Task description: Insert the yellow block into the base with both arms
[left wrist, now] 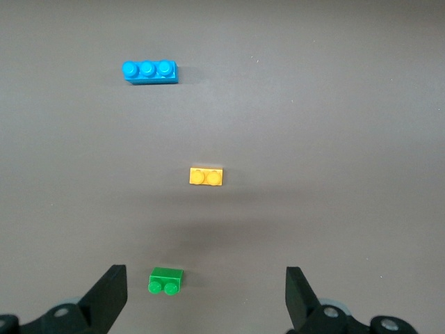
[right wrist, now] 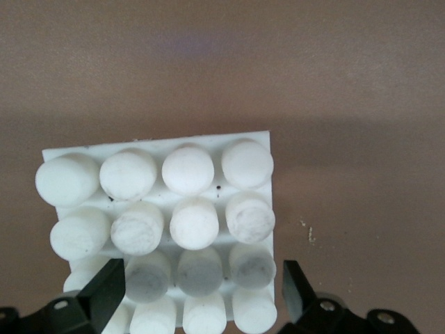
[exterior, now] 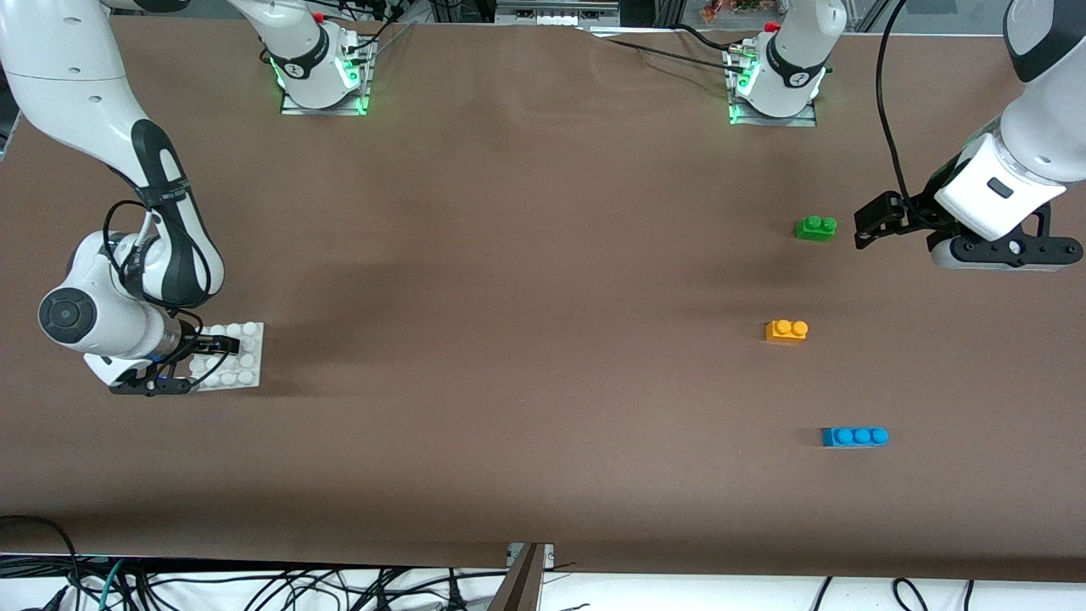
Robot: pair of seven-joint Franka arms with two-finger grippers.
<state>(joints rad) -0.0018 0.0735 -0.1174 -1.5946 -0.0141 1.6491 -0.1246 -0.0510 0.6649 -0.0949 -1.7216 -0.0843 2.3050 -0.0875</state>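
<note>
We see our left gripper (left wrist: 205, 296) with fingers (left wrist: 110, 292) spread wide above the tabletop (left wrist: 348, 139), the green brick (left wrist: 166, 280) between them, the yellow block (left wrist: 206, 176) and blue brick (left wrist: 150, 71) apart.

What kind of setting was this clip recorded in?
Most likely a robotics lab bench: two arms bolted at the edge of a brown-covered table, loose cables along its edge, and only toy pieces laid out, the white base under the right claw and the yellow, green and blue blocks.
</note>
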